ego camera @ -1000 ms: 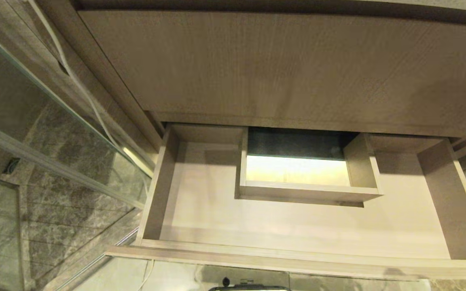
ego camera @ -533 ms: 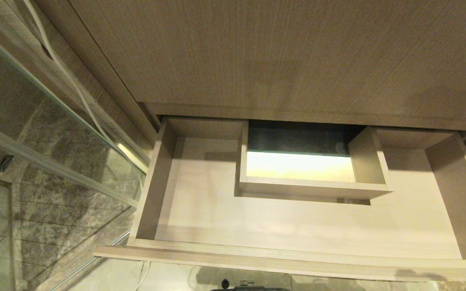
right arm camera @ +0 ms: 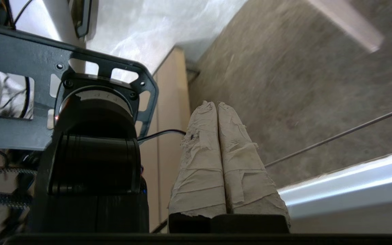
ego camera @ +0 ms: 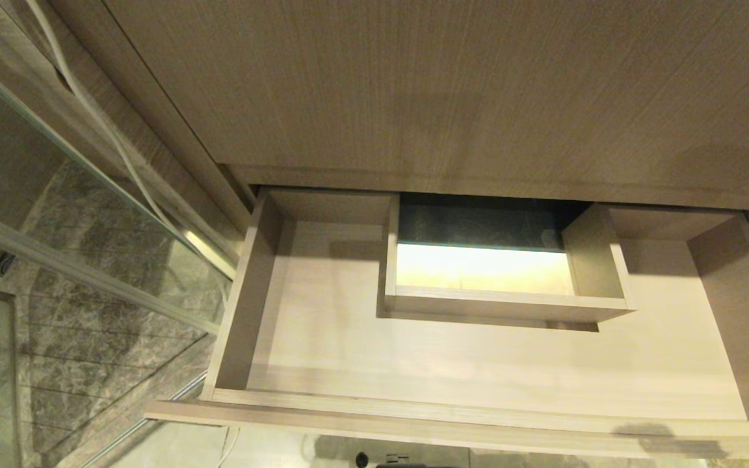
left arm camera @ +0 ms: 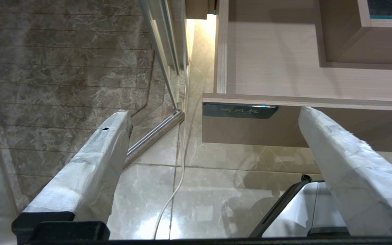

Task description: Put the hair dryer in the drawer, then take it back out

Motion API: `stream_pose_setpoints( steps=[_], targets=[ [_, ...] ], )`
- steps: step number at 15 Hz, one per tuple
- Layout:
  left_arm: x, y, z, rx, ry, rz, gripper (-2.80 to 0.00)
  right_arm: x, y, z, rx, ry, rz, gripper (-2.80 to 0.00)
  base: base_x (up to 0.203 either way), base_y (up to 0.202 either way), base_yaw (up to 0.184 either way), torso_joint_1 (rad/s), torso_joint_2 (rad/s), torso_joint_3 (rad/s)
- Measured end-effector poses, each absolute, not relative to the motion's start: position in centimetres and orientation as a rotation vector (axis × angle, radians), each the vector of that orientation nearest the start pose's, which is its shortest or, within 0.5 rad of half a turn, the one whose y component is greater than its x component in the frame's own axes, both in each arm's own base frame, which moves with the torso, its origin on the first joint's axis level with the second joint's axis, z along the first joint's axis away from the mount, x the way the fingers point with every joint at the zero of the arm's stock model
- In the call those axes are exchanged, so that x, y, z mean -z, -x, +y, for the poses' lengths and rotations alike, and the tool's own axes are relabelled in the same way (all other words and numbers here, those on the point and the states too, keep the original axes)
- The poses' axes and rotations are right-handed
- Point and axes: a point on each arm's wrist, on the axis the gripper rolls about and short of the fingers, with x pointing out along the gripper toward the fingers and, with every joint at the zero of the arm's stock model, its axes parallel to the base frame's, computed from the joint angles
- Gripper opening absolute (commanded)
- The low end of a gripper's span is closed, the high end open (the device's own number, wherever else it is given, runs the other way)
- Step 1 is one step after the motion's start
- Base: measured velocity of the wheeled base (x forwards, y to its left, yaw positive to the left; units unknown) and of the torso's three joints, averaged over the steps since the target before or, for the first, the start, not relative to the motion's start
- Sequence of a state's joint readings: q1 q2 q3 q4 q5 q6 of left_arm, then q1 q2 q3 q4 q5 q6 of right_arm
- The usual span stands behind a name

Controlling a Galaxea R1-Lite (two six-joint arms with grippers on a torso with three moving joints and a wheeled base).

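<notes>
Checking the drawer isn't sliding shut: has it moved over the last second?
No. The drawer is pulled out just as far from the cabinet panel above it; the whole head view shifted together, so the camera moved.

— What carries things here?
— The drawer [ego camera: 322,338], pulled out from under the wood-grain panel [ego camera: 413,84]. Its pale bottom has nothing lying on it; a boxed cut-out [ego camera: 504,305] stands against the back edge, near the middle.
— And below?
— The glossy tiled floor [left arm camera: 216,190]. A thin white cord [left arm camera: 179,177] trails across it, past the drawer's front left corner.
</notes>
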State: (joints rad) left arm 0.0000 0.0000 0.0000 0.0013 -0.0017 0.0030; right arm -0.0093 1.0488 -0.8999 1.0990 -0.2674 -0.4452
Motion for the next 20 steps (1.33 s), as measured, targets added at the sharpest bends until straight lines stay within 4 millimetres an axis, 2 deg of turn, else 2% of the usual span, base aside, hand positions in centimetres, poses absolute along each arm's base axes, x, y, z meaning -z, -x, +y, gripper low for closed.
stream_pose_setpoints(
  steps=[5,11,20],
  targets=[
    [-7.5,2.3,0.0,0.001,-0.003,0.002,0.0,-19.7,-11.3,-1.3,0.047,0.495,1.367,-2.8,0.0,0.0,0.0,0.002,0.0,0.006],
    [-7.5,2.3,0.0,0.002,-0.003,0.002,0.0,-17.6,-15.6,-3.0,0.196,0.518,1.41,-2.8,0.0,0.0,0.0,0.0,0.0,0.0],
    [-7.5,2.3,0.0,0.002,-0.003,0.002,0.0,-13.5,-17.8,-6.8,0.289,0.427,1.689,-2.8,0.0,0.0,0.0,0.0,0.0,0.0]
  ],
)
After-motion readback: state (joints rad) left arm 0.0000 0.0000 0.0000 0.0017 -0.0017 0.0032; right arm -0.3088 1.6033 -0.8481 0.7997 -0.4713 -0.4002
